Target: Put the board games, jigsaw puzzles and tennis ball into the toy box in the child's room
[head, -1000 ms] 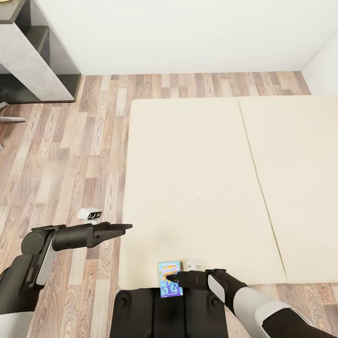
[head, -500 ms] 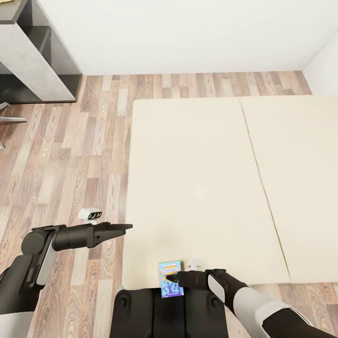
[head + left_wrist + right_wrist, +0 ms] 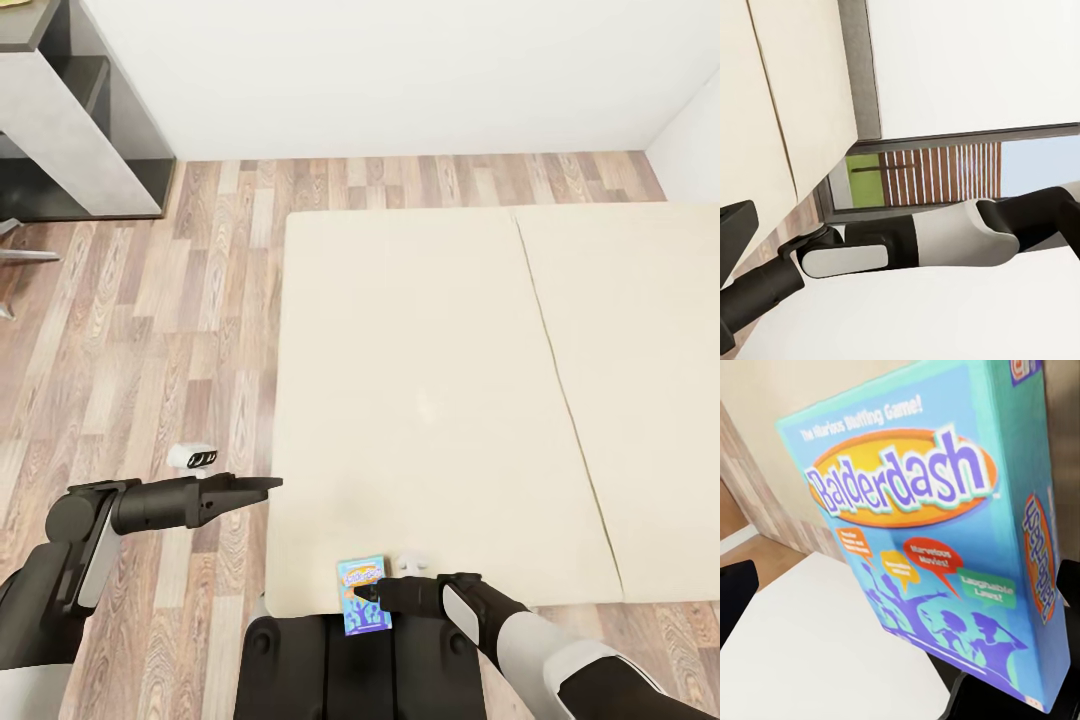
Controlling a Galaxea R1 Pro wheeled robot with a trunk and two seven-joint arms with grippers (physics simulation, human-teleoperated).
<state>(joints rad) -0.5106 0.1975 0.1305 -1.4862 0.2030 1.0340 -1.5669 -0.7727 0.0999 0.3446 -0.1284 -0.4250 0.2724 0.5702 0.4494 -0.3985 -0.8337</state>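
Note:
My right gripper [image 3: 375,592] is shut on a board game [image 3: 362,595], a blue box with an orange "Balderdash" label [image 3: 937,547]. I hold it upright just above my base, at the near edge of the bed [image 3: 430,380]. The bed's cream-beige top is bare and has one seam running across it. My left gripper [image 3: 268,487] is held out level at the bed's near left corner, open and with nothing in it. The toy box, the jigsaw puzzles and the tennis ball are out of view.
A grey shelf unit [image 3: 70,110] stands against the white wall at the far left. Metal chair legs [image 3: 20,255] poke in at the left edge. The small white camera on my left wrist shows above the wood-plank floor [image 3: 150,330] beside the bed.
The whole picture has shifted a little, so the bed sits slightly further right in view. Both arms and the held board game keep their places.

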